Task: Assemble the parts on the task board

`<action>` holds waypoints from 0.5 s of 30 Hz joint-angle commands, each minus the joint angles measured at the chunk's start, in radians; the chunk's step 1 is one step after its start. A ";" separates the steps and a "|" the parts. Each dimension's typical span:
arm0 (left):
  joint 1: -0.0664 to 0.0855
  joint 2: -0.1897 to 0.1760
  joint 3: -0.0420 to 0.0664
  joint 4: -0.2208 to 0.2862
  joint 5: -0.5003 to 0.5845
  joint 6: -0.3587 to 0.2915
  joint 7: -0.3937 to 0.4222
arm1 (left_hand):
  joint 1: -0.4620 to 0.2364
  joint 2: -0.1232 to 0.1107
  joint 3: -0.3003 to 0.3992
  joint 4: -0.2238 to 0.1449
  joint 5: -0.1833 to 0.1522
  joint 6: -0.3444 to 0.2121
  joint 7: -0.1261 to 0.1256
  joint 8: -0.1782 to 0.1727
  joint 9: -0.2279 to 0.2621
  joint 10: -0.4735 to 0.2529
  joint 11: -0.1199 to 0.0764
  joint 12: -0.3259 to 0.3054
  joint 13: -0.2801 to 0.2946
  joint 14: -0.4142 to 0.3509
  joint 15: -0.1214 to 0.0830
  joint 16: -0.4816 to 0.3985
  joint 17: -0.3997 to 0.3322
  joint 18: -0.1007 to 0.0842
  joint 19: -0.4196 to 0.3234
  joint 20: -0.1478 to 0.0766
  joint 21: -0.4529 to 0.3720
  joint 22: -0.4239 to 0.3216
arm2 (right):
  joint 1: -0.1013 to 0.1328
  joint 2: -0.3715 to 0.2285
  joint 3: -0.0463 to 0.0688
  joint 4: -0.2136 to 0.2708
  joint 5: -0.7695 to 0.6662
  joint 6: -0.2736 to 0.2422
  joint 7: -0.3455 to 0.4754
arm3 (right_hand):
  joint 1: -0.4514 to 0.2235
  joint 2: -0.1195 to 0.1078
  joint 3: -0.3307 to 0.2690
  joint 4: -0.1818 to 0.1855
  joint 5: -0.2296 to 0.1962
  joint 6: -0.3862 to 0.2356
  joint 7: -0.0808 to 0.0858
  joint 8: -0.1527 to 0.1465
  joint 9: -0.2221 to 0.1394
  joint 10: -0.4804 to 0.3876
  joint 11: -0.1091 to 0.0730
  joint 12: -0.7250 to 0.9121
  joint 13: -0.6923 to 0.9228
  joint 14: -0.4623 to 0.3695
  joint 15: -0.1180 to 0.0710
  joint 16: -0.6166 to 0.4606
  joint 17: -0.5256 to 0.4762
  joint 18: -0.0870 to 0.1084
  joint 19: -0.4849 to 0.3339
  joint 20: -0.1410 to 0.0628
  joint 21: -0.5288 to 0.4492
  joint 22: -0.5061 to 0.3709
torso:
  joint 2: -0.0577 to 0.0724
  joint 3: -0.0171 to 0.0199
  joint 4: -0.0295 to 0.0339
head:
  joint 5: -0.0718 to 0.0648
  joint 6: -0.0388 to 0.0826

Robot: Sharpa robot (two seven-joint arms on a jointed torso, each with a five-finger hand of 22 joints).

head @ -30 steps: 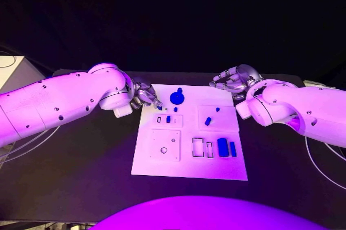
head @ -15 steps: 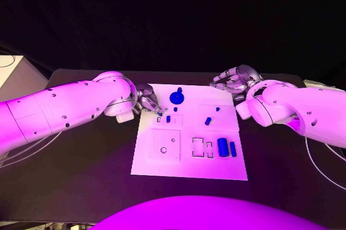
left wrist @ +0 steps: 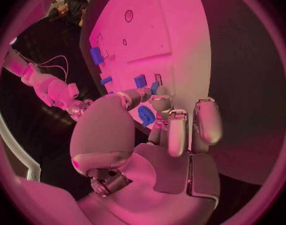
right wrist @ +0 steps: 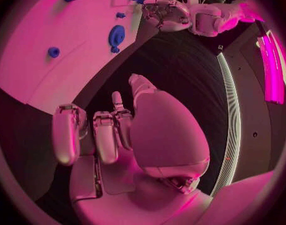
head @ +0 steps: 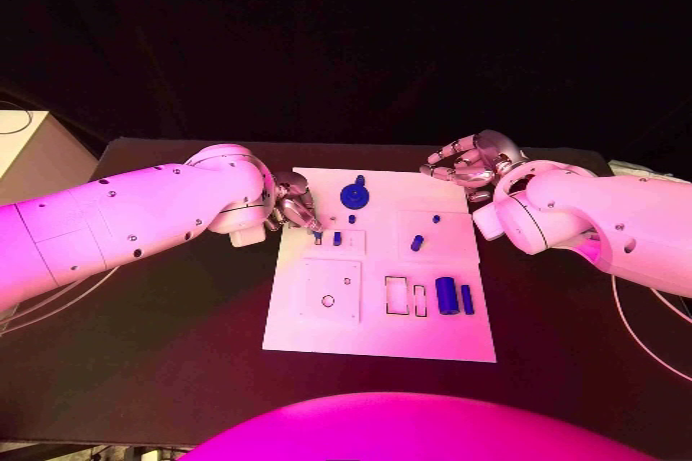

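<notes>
The white task board (head: 378, 331) lies mid-table. My left hand (head: 296, 207) reaches over its far left edge and pinches a small blue part (head: 317, 237) at its fingertips, just above a small slot plate (head: 351, 245). In the left wrist view the same left hand (left wrist: 163, 130) holds that part (left wrist: 154, 88) beside a blue piece (left wrist: 140, 81) standing in the plate. A blue gear (head: 353, 194) lies just beyond the fingers. My right hand (head: 469, 159) hovers off the board's far right corner, fingers loosely bent and holding nothing.
More blue parts lie on the board: a small peg (head: 351, 219), a short piece (head: 415, 243), and two blocks (head: 446, 295) near the right edge. Empty slots (head: 395, 294) and a square plate (head: 329, 289) sit nearer me. A pale box (head: 32, 151) stands far left.
My left arm has shifted a little, and its fingertips with the blue part are now over the slot plate. The right hand has stayed in place.
</notes>
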 commanded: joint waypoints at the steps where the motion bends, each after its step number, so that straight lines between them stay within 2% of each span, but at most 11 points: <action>1: -0.001 0.001 0.000 0.005 -0.021 0.040 -0.002 | 0.000 0.009 0.174 -0.177 0.004 0.008 -0.002 0.004 0.001 0.007 0.003 0.002 -0.001 0.084 -0.007 0.005 0.199 -0.013 0.010 0.001 0.003 0.001 | -0.001 0.000 0.000 0.000 -0.003 0.015 0.011 | -0.011 -0.001 0.003 0.000 0.007 -0.007 -0.002 0.004 0.001 -0.007 -0.002 -0.005 0.127 0.091 0.004 -0.006 0.216 0.020 0.009 0.009 -0.006 0.145 | -0.001 -0.0001 -0.0002 | 0.000 0.000; 15: -0.001 -0.001 0.000 0.010 -0.024 0.060 -0.004 | 0.000 0.008 0.175 -0.180 0.007 0.009 -0.002 0.004 0.001 0.009 0.003 0.002 0.000 0.085 -0.007 0.006 0.200 -0.013 0.009 0.000 0.003 0.000 | -0.001 -0.001 0.000 0.000 -0.003 0.016 0.011 | -0.011 -0.001 0.003 0.000 0.007 -0.007 -0.002 0.004 0.001 -0.007 -0.002 -0.005 0.127 0.091 0.004 -0.006 0.216 0.020 0.009 0.009 -0.006 0.145 | -0.001 0.0011 0.0001 | -0.001 0.000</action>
